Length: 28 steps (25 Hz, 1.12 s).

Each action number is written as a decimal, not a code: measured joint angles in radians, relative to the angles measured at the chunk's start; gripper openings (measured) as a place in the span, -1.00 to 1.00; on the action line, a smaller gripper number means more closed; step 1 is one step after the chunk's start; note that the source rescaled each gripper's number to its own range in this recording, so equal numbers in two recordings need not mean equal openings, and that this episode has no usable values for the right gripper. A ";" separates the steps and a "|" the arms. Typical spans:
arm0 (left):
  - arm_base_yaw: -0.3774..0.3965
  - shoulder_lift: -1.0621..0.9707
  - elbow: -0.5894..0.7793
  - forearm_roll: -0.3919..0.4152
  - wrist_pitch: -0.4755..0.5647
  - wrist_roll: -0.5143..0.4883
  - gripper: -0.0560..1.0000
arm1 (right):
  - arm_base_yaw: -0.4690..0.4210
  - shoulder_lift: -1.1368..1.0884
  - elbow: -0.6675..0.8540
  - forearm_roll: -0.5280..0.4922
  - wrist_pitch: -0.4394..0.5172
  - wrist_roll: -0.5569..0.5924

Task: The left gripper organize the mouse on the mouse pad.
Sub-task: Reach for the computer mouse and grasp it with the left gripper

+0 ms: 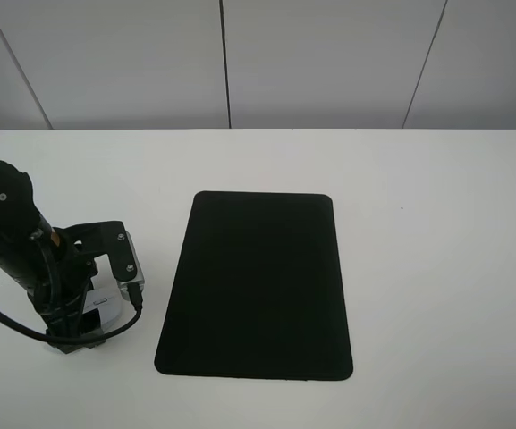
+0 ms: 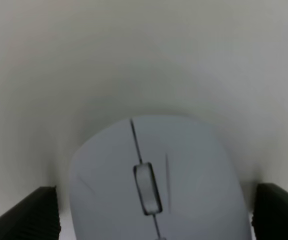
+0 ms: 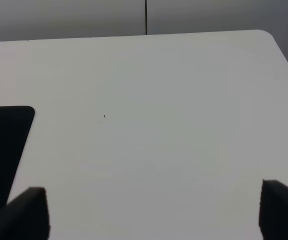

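Note:
The white mouse (image 2: pixel 153 175), with its grey scroll wheel, lies on the white table left of the black mouse pad (image 1: pixel 256 286), apart from it. In the exterior high view only a sliver of the mouse (image 1: pixel 104 308) shows under the arm. My left gripper (image 2: pixel 156 215) is lowered over the mouse and is open, one black finger on each side and a thin gap showing at each. From above, the left gripper (image 1: pixel 83 326) points down near the table's front left. My right gripper (image 3: pixel 153 215) is open over bare table, with a corner of the mouse pad (image 3: pixel 4 150) to one side.
The white table (image 1: pixel 436 268) runs to a rounded far right corner (image 3: pixel 263 35). Pale wall panels with dark seams (image 1: pixel 225 63) stand behind it. Black cables (image 1: pixel 7 317) loop off the left arm toward the front edge.

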 joint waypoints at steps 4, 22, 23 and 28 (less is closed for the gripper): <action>0.000 0.000 0.000 0.000 -0.003 0.005 1.00 | 0.000 0.000 0.000 0.000 0.000 0.000; 0.000 0.000 0.000 -0.001 -0.061 0.015 -0.88 | 0.000 0.000 0.000 0.000 0.000 0.000; 0.000 0.000 0.000 -0.001 -0.064 0.015 -0.88 | 0.000 0.000 0.000 0.000 0.000 0.000; 0.000 0.000 0.000 -0.001 -0.072 0.015 -0.88 | 0.000 0.000 0.000 0.000 0.000 0.000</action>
